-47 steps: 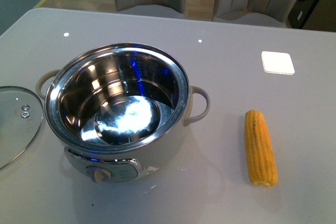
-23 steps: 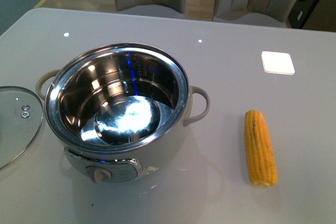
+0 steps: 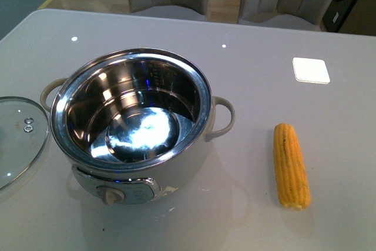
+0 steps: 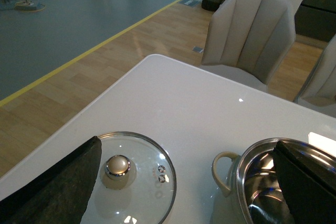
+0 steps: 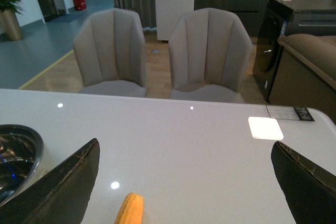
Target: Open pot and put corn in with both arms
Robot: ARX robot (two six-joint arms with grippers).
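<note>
Left claw (image 4: 186, 145) hangs spread wide with nothing between its fingers, looking down on the lid (image 4: 128, 179) and the pot (image 4: 252, 171). Right claw (image 5: 184, 145) gapes empty too, with the corn (image 5: 130, 209) showing at the edge of its view. Neither arm shows in the front view.

Progress, as we judge it: the opening is done. The lid lies flat on the tabletop (image 3: 264, 92) at the pot's left, close by its left handle; we cannot tell whether they touch. The steel bowl is bare inside. The corn lies on the tabletop to the right of the pot, apart from the right handle, pointing away from us. Picking it up and dropping it in is what remains.

Room: bare tabletop all round the corn, and a clear strip between it and the pot. A white square of reflected light shows farther back, well apart. The lid rests near the tabletop's left edge. The pot's rim stands high, so we expect the corn needs lifting over it. Chairs (image 5: 160, 51) stand beyond the far edge, out of the way.
</note>
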